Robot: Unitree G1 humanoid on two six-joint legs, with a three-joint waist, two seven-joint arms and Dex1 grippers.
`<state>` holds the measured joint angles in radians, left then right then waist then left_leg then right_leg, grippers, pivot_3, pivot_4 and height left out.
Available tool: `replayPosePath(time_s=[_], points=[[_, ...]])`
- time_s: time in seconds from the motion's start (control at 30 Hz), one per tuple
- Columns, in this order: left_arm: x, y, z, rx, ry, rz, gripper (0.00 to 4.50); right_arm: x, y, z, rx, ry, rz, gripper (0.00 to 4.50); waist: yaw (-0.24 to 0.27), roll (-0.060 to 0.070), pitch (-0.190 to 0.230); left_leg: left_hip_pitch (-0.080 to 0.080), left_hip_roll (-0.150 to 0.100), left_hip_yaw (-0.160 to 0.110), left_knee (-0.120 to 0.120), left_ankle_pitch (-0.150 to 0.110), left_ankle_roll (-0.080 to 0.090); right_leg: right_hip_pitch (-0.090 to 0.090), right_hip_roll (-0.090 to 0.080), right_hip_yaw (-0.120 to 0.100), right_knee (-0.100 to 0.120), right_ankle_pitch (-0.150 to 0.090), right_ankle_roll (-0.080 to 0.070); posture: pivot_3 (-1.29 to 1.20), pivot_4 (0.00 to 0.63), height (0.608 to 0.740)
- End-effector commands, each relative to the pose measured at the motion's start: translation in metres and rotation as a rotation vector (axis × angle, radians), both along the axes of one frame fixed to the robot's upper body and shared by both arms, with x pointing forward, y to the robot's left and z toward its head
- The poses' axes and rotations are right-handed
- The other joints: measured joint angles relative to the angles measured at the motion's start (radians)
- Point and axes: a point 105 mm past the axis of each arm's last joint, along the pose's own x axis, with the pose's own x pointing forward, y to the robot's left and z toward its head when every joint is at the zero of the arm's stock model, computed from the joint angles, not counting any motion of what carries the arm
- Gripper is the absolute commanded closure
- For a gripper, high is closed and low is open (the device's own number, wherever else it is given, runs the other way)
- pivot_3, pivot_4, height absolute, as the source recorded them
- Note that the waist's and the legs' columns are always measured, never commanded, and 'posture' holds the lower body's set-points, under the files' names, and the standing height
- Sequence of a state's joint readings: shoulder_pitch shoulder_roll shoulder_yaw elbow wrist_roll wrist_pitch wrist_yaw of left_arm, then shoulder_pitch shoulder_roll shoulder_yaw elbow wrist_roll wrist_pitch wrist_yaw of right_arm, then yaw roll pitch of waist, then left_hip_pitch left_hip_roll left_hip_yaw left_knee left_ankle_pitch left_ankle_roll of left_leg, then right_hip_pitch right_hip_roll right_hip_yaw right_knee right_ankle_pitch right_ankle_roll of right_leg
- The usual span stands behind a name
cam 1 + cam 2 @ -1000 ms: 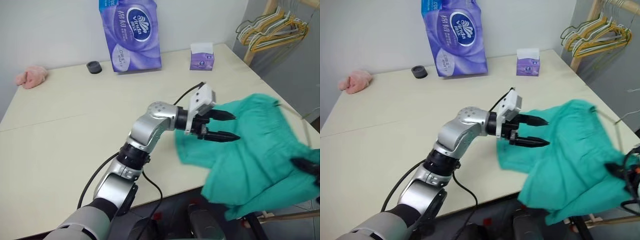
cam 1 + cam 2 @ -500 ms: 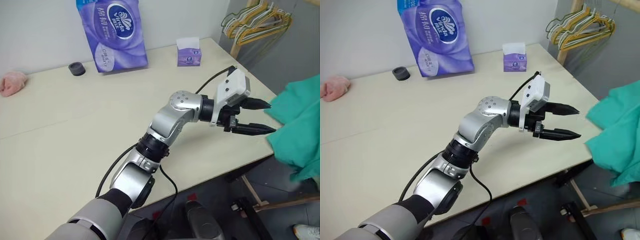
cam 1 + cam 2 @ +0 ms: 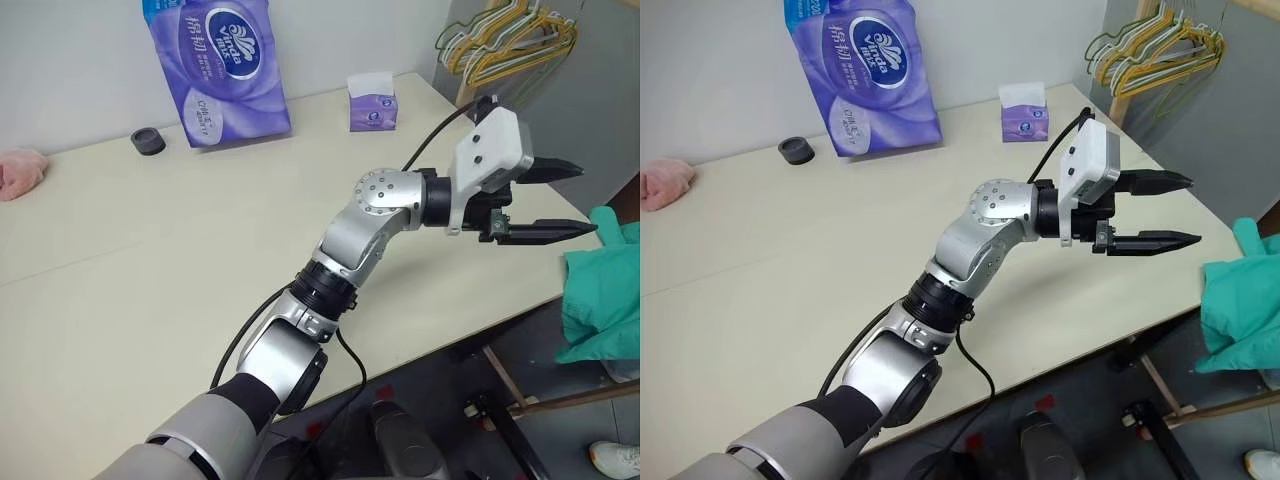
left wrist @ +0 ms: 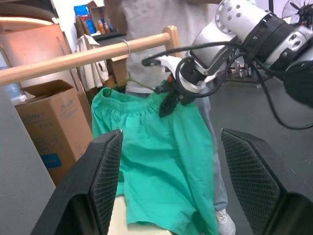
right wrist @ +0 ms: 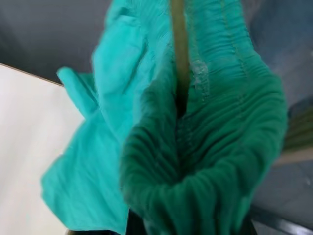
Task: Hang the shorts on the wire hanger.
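Left of centre in the head views: bare table, nothing of the task on it. Mid-frame, left gripper held out level toward the right edge, fingers wide apart, nothing between them. Off the table edge at far right, shorts hanging in the air, just beyond those open fingertips. So: shorts lie straight ahead of the left gripper, along its pointing line, near but apart.

In the left wrist view, shorts hang lengthwise, gathered waistband up, legs down, long axis vertical. Right gripper pinches the waistband toward its right side, closed on the cloth, the hanger holding up the other side. Behind, a wooden rail with one thin wire hook over it, the wire hanger; body of it partly hidden in the waistband.

Right arm nearer, already holding; left free to take the other waistband corner, judging by the aim.

Look of the shorts: teal-green, soft, limp, elastic waist tightly puckered in the right wrist view, folds bunched at the grip.
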<state>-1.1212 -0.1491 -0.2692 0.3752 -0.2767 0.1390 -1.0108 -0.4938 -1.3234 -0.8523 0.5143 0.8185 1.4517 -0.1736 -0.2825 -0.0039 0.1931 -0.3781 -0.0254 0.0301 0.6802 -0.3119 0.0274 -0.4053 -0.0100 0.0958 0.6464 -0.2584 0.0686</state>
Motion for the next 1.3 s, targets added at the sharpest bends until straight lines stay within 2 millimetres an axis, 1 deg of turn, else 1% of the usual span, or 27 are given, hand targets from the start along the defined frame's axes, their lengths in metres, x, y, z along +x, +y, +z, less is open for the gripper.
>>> replayPosePath(time_s=[0.03, 0.13, 0.23, 0.37, 0.43, 0.5, 0.63, 0.73, 0.77, 0.83, 0.9, 0.93, 1.0, 1.1, 1.23, 1.27, 1.3], points=[[-0.021, -0.017, 0.025, -0.072, -0.066, -0.068, 1.12, -0.001, -0.009, 0.008, -0.030, -0.014, -0.005, 4.50, 0.000, 0.000, 0.000, 0.000, 0.000, 0.001, 0.000, -0.001, 0.001, 0.000, 0.000, 0.001, -0.002, 0.000, 0.001, -0.36, 0.178, 0.740], [-0.022, -0.020, 0.027, -0.075, -0.078, -0.075, 1.12, 0.001, -0.010, 0.008, -0.017, -0.027, -0.001, 4.50, 0.000, 0.000, 0.000, 0.000, 0.000, 0.006, 0.000, -0.003, 0.004, 0.000, -0.001, 0.004, -0.003, 0.000, 0.003, -0.35, 0.173, 0.740], [-0.028, -0.031, 0.038, -0.099, -0.095, -0.098, 1.12, 0.009, -0.006, 0.014, -0.018, -0.063, 0.022, 4.50, 0.001, 0.000, 0.000, 0.000, -0.001, 0.006, 0.000, -0.003, 0.004, 0.000, -0.002, 0.006, -0.003, 0.000, 0.004, -0.36, 0.164, 0.740], [-0.032, -0.040, 0.045, -0.116, -0.102, -0.117, 1.12, 0.012, -0.006, 0.021, -0.071, -0.069, 0.040, 4.50, 0.001, 0.001, -0.001, -0.001, -0.002, 0.005, 0.000, -0.003, 0.004, -0.001, -0.002, 0.006, -0.003, 0.000, 0.004, -0.36, 0.158, 0.740], [-0.032, -0.042, 0.045, -0.117, -0.105, -0.119, 1.09, 0.012, -0.006, 0.023, -0.082, -0.067, 0.031, 3.94, 0.001, 0.002, -0.001, 0.000, -0.002, 0.006, 0.000, -0.003, 0.004, -0.001, -0.002, 0.006, -0.003, 0.000, 0.005, -0.36, 0.155, 0.740], [-0.033, -0.043, 0.045, -0.119, -0.104, -0.125, 1.09, 0.012, -0.005, 0.027, -0.093, -0.080, 0.027, 3.49, 0.001, 0.003, -0.002, -0.001, -0.002, 0.006, 0.000, -0.003, 0.004, -0.001, -0.003, 0.006, -0.003, 0.000, 0.005, -0.36, 0.152, 0.740], [-0.036, -0.045, 0.044, -0.116, -0.105, -0.139, 1.09, 0.012, -0.002, 0.037, -0.112, -0.107, 0.016, 2.16, -0.002, 0.006, -0.004, 0.000, -0.002, 0.006, 0.000, -0.003, 0.004, -0.002, -0.003, 0.006, -0.001, 0.000, 0.005, -0.36, 0.140, 0.740], [-0.038, -0.045, 0.044, -0.113, -0.096, -0.153, 1.09, 0.010, 0.004, 0.045, -0.125, -0.126, 0.016, 1.05, -0.001, 0.007, -0.004, 0.000, -0.002, 0.005, 0.000, -0.003, 0.004, -0.002, -0.002, 0.006, -0.001, 0.000, 0.005, -0.36, 0.132, 0.740], [-0.038, -0.045, 0.044, -0.111, -0.092, -0.158, 1.09, 0.009, 0.005, 0.047, -0.135, -0.132, 0.012, 0.82, -0.001, 0.009, -0.005, 0.000, -0.002, 0.006, 0.000, -0.003, 0.004, -0.002, -0.002, 0.006, -0.001, 0.000, 0.005, -0.36, 0.128, 0.740], [-0.040, -0.045, 0.042, -0.099, -0.085, -0.174, 1.09, 0.004, 0.012, 0.059, -0.202, -0.137, -0.001, 0.12, 0.001, 0.013, -0.008, 0.000, -0.002, 0.006, 0.000, -0.003, 0.004, -0.002, -0.003, 0.006, -0.001, 0.000, 0.005, -0.36, 0.120, 0.740], [-0.042, -0.045, 0.039, -0.083, -0.088, -0.184, 1.09, -0.001, 0.019, 0.067, -0.251, -0.143, -0.023, 0.06, 0.002, 0.015, -0.009, -0.001, -0.002, 0.005, 0.000, -0.003, 0.004, -0.002, -0.002, 0.006, -0.001, 0.000, 0.005, -0.36, 0.113, 0.740], [-0.042, -0.045, 0.038, -0.076, -0.091, -0.185, 1.09, -0.004, 0.021, 0.071, -0.324, -0.123, -0.029, 0.06, 0.003, 0.018, -0.011, -0.001, -0.002, 0.005, 0.000, -0.003, 0.004, -0.002, -0.002, 0.006, -0.001, 0.000, 0.005, -0.36, 0.109, 0.740], [-0.042, -0.045, 0.036, -0.068, -0.097, -0.187, 1.09, -0.007, 0.028, 0.074, -0.359, -0.148, -0.066, 0.06, 0.005, 0.020, -0.013, -0.001, -0.002, 0.005, 0.000, -0.002, 0.003, -0.003, -0.002, 0.006, 0.000, 0.000, 0.005, -0.37, 0.104, 0.740], [-0.040, -0.044, 0.033, -0.058, -0.099, -0.183, 1.09, -0.014, 0.040, 0.086, -0.484, -0.174, -0.112, 0.06, 0.006, 0.024, -0.015, -0.002, -0.002, 0.005, 0.001, -0.002, 0.002, -0.003, -0.002, 0.006, 0.001, 0.000, 0.005, -0.36, 0.094, 0.740], [-0.032, -0.041, 0.027, -0.032, -0.099, -0.153, 1.09, -0.015, 0.072, 0.104, -0.690, -0.220, -0.097, 0.06, 0.005, 0.027, -0.017, -0.002, -0.003, 0.005, 0.001, -0.001, 0.001, -0.004, -0.003, 0.006, 0.001, 0.000, 0.006, -0.36, 0.087, 0.740], [-0.029, -0.039, 0.025, -0.027, -0.096, -0.142, 1.09, -0.012, 0.081, 0.109, -0.754, -0.237, -0.073, 0.06, 0.005, 0.028, -0.018, -0.002, -0.003, 0.005, 0.002, -0.001, 0.001, -0.004, -0.003, 0.006, 0.002, 0.000, 0.006, -0.35, 0.085, 0.740], [-0.024, -0.035, 0.022, -0.017, -0.089, -0.121, 1.09, -0.007, 0.097, 0.114, -0.842, -0.252, -0.026, 0.06, 0.005, 0.028, -0.020, -0.002, -0.003, 0.005, 0.002, -0.001, 0.001, -0.004, -0.003, 0.006, 0.002, 0.000, 0.006, -0.35, 0.084, 0.740]])
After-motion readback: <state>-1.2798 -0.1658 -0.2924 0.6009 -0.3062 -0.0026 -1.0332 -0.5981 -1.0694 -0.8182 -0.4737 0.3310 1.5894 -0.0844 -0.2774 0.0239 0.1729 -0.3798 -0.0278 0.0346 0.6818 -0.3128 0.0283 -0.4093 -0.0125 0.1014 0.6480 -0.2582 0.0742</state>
